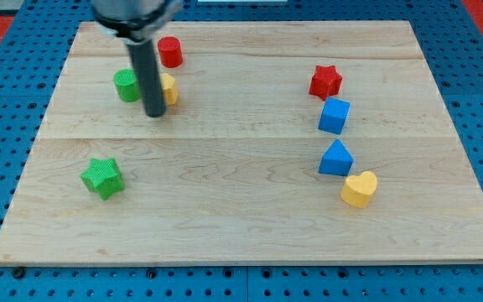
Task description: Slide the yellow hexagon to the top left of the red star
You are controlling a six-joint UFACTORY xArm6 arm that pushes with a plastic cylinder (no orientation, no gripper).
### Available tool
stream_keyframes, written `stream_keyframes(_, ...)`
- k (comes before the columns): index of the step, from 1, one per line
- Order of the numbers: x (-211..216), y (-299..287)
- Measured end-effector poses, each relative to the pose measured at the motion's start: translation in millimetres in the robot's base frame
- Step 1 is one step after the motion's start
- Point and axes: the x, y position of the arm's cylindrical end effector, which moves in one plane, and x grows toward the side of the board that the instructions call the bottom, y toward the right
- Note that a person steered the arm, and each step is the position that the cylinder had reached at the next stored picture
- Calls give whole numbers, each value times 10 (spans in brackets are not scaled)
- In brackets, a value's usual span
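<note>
The yellow hexagon (168, 87) sits at the view's upper left, partly hidden behind my rod. My tip (154, 113) rests on the board just below and left of it, between it and a green round block (126, 85). The red star (326, 81) lies far off at the view's upper right.
A red cylinder (169, 52) stands above the yellow hexagon. A green star (102, 177) lies at the lower left. Below the red star are a blue cube (334, 115), a blue triangle (335, 158) and a yellow heart (360, 189). The wooden board (241, 235) ends at blue pegboard.
</note>
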Motion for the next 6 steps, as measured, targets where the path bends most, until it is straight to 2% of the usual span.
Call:
stream_keyframes(1, -510, -133)
stream_keyframes(2, -626, 383)
stream_keyframes(3, -467, -147)
stream_keyframes(4, -107, -217)
stream_keyframes(6, -520, 945)
